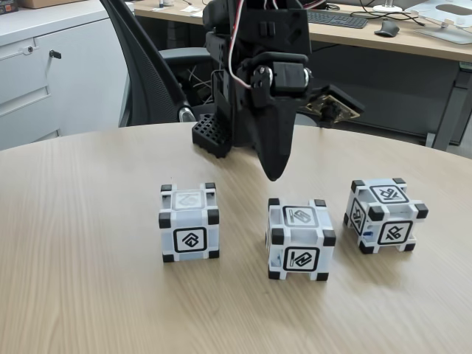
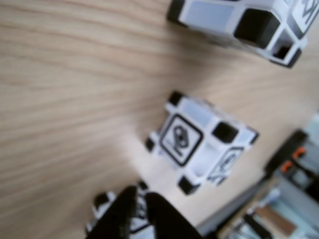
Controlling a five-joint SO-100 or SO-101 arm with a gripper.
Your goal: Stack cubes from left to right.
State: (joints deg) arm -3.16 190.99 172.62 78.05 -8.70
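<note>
cubes: left cube [image 1: 189, 223] | middle cube [image 1: 299, 241] | right cube [image 1: 383, 215] | upright, apart, unstacked row

The cubes [image 1: 189, 223] bear abstract glyphs only; no readable text.

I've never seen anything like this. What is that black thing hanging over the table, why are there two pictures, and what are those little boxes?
The black thing is a small robot arm; its pointed end is a two-finger gripper, a kind of pincer. It hangs above the wooden table and holds nothing. One picture comes from a camera standing in front of the table. The other, blurry one comes from a camera riding on the arm's wrist, looking down past the gripper. On the table stand three small white-grey cubes with black corners, each apart from the others: in the fixed view a left cube, a middle cube and a right cube. None is stacked yet.
</note>
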